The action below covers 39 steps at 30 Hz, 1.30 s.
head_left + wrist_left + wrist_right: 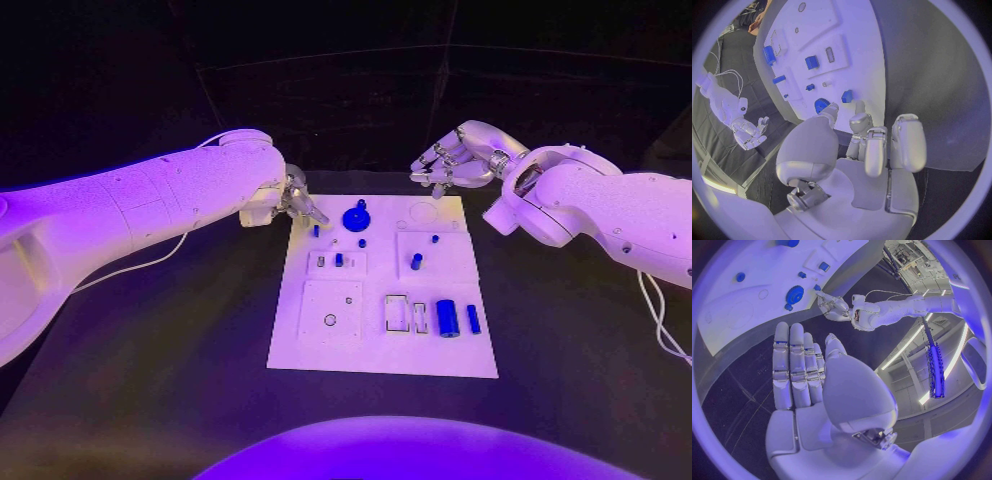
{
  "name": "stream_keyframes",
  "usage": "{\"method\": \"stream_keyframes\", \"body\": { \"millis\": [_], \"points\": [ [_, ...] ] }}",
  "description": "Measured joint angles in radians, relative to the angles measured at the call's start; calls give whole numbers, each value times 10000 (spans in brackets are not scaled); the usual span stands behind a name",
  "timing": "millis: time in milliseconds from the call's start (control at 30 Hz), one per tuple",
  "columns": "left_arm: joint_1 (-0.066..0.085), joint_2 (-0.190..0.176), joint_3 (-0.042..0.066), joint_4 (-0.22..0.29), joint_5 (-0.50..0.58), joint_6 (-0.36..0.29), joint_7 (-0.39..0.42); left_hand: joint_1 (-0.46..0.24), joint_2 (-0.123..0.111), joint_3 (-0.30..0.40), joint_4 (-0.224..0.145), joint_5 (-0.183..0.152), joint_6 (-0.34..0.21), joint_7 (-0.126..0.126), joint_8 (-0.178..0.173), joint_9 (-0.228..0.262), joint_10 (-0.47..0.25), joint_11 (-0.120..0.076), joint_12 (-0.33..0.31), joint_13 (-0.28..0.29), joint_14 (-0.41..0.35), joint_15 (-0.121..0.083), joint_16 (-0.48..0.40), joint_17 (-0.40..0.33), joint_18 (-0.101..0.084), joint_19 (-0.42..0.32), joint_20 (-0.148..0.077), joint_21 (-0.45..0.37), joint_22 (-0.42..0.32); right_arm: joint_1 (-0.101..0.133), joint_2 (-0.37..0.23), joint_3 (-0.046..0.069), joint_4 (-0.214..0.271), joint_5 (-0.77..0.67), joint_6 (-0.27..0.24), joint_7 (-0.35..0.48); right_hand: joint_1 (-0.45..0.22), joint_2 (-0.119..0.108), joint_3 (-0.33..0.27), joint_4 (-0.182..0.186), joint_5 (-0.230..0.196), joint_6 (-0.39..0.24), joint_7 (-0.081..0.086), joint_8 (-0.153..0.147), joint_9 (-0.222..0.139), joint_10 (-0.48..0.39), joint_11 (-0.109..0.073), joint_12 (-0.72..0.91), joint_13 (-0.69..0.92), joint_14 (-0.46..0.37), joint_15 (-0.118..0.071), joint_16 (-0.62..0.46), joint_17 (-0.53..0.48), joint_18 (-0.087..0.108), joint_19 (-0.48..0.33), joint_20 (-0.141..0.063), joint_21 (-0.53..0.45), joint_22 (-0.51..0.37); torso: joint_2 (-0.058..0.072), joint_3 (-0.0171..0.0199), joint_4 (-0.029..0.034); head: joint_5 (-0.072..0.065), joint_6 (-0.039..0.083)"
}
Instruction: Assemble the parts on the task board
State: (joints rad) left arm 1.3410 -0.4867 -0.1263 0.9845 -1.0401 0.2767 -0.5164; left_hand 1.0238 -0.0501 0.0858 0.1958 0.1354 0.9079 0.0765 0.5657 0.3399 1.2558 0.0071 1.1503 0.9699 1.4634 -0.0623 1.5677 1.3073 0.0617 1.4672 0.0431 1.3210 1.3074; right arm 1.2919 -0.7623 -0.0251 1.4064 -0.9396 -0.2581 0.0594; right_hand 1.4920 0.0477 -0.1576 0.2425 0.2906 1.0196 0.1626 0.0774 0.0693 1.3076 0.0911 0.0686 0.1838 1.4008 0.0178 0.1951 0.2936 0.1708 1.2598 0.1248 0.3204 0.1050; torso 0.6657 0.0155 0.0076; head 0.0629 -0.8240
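Where the board lies: the task board (384, 352) is set flat at the middle of the black bench (144, 380).
Parts: blue parts (447, 317) are spread over the board; a round blue part (356, 219) sits near its far left corner.
Left hand: the left hand (296, 203) is held at that corner, fingers apart, nothing grasped.
Right hand: the right hand (447, 160) is raised over the far edge, fingers extended and apart, nothing grasped.
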Motion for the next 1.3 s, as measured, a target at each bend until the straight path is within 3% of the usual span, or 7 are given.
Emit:
{"method": "stream_keyframes", "body": {
  "millis": [400, 867, 1100, 1300],
  "points": [
    [-39, 61, -51, 86, -16, 87, 98, 162, 76, -54, -1, 0, 72, 1, 0, -22, 38, -38, 78, 34, 0, 0, 0, 0, 0, 0, 0, 37, 0, -1, 41, 0, -29, 1, 13, 6, 0, 0, 0, 0, 0, 0, 0, 0, 0, 0, 0, 0, 1, 0, 0, 0, 1, 0, 0, 0, 0, 1, -5, 1, 16, -15, -7],
    [-42, 85, -60, 89, -23, 21, 242, 585, 347, -149, -95, 0, 107, -34, 0, -90, 37, -37, 122, 42, 0, 0, 0, 0, 0, 0, 0, 37, 0, -2, 52, 0, -41, 1, 21, 7, 0, 0, 0, 0, 0, 0, 0, 0, 0, 0, 0, 0, 1, 0, 0, 0, 1, -1, 0, 0, 0, 2, -5, 7, 12, -16, 5],
    [-42, 116, -68, 62, -26, 48, 257, 1295, 626, 71, -457, 0, 142, -69, 0, -159, 74, -74, 122, 22, 0, 0, 0, 0, 0, 0, -1, 36, 0, -2, 56, 0, -42, 1, 27, 6, 0, 0, 0, 0, 0, 0, 0, 0, 0, 0, 0, 0, 2, 0, 0, 0, 1, 0, 0, 0, 0, 3, -5, 2, 8, -16, -18],
    [-42, 155, -134, 30, -27, 120, 257, 1475, 680, 155, -596, 0, 163, -48, 0, -189, 74, -74, 122, 20, 0, 0, 0, 0, -1, 0, -1, 76, 0, -2, 63, 0, -45, 2, 30, 6, 0, 0, 0, 0, 0, 0, 0, 0, 0, 0, 0, 0, 2, 0, 0, 0, 2, 0, 0, 0, 0, 3, -4, 1, 7, -16, -27]
  ]
}}
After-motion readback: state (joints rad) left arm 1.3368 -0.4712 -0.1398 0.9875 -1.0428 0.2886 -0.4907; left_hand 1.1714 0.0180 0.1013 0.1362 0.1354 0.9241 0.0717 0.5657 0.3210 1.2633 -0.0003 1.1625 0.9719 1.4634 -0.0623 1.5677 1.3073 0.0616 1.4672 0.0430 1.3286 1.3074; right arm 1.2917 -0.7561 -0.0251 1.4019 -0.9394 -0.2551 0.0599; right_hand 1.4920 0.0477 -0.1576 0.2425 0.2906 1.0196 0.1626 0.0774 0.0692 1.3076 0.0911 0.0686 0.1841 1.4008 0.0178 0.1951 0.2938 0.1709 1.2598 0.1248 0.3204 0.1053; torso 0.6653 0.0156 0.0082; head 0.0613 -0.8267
